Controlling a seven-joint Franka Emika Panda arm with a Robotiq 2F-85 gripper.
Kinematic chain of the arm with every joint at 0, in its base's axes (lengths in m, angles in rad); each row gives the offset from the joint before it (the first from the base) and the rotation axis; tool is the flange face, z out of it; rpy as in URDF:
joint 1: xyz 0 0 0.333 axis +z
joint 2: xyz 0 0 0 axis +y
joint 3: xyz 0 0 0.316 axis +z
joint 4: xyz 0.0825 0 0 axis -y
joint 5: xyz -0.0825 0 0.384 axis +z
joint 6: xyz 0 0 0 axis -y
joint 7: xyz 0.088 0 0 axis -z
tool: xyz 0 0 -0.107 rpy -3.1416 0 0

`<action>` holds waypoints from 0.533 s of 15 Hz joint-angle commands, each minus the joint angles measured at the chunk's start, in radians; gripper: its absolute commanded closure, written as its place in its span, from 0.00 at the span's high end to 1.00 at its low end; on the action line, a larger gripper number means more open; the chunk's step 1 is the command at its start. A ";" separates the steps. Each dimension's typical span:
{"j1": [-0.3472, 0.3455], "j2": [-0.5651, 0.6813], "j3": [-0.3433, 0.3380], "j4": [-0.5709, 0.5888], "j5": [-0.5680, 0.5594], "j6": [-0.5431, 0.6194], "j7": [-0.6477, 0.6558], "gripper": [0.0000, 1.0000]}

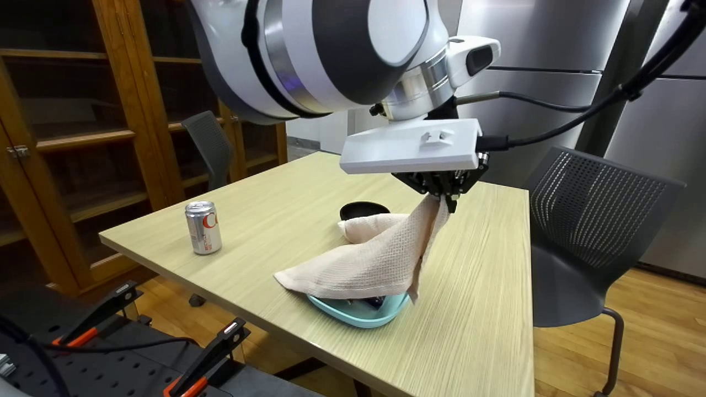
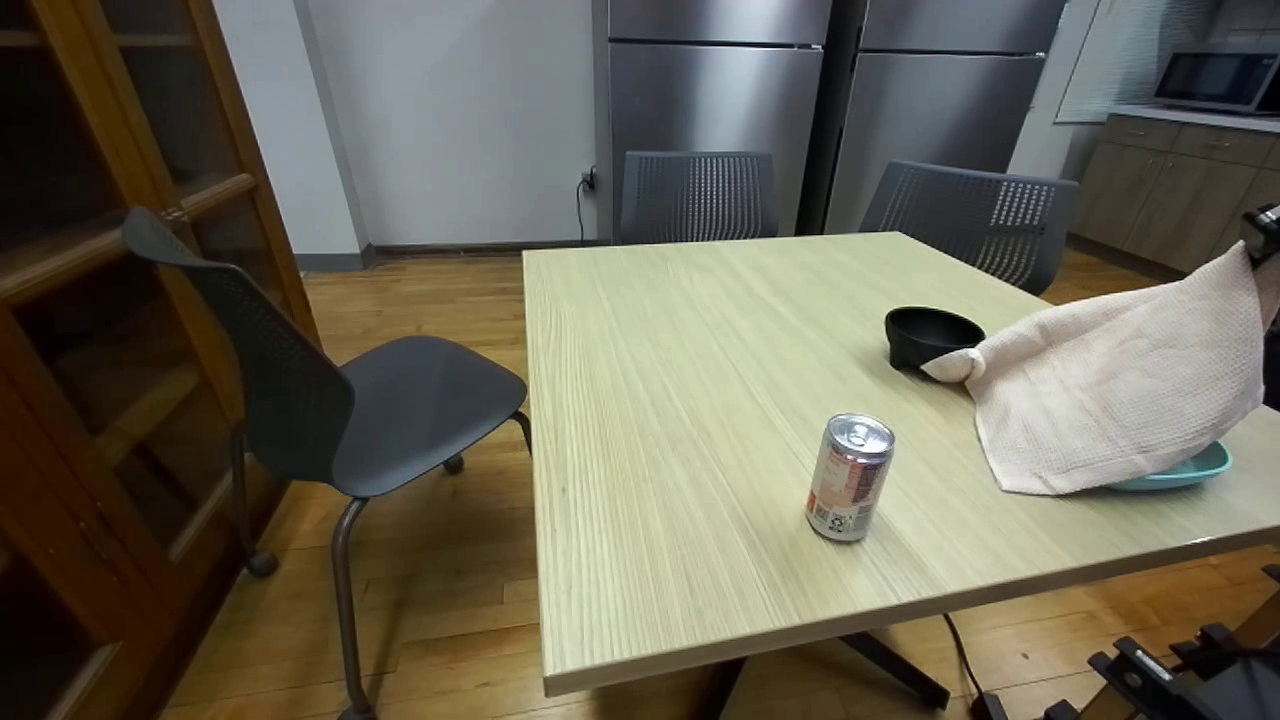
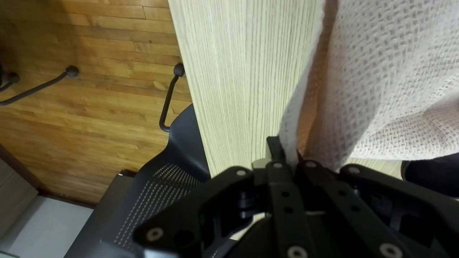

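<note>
A pale pink, waffle-textured cloth (image 1: 358,264) hangs from my gripper (image 1: 445,203); the cloth also shows in the other views (image 2: 1120,370) (image 3: 394,71). The fingers (image 3: 292,154) are shut on one raised end of it in the wrist view. The rest slopes down over a teal dish (image 1: 361,320), whose rim also shows in an exterior view (image 2: 1185,472). A dark item (image 1: 375,301) lies in the dish, mostly hidden by the cloth. A black bowl (image 1: 364,209) stands behind the cloth; a fold of cloth is at its edge (image 2: 930,335).
A silver can (image 1: 203,227) stands upright on the wooden table (image 2: 690,400), away from the cloth, and shows in both exterior views (image 2: 850,480). Dark chairs (image 1: 590,237) (image 2: 420,410) stand around the table. Clamps (image 1: 209,358) sit on the robot's base near the table edge.
</note>
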 commanded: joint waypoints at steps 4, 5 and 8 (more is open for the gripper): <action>0.153 0.102 -0.107 0.097 0.082 -0.057 -0.039 0.01; 0.185 0.120 -0.138 0.105 0.079 -0.052 -0.041 0.01; 0.280 0.154 -0.220 0.096 0.081 -0.027 -0.040 0.01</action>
